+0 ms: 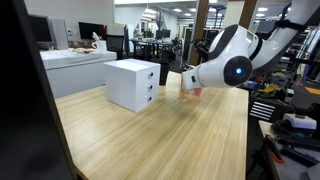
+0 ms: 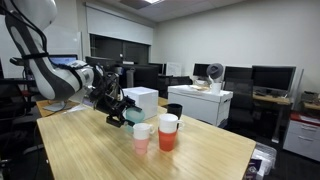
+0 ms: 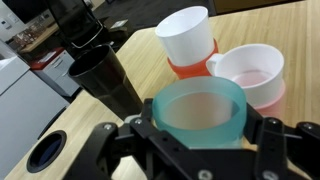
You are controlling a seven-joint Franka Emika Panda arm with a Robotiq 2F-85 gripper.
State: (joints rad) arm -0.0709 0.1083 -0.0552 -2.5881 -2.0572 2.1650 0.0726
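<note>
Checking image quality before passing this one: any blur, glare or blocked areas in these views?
Wrist view: soft close up, the teal cup between the fingers fills the foreground. In an exterior view, a dark blurred shape blocks the left edge. In an exterior view, the table is evenly lit, without harsh glare.

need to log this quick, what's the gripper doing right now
gripper: closed on the teal cup, holding it.
</note>
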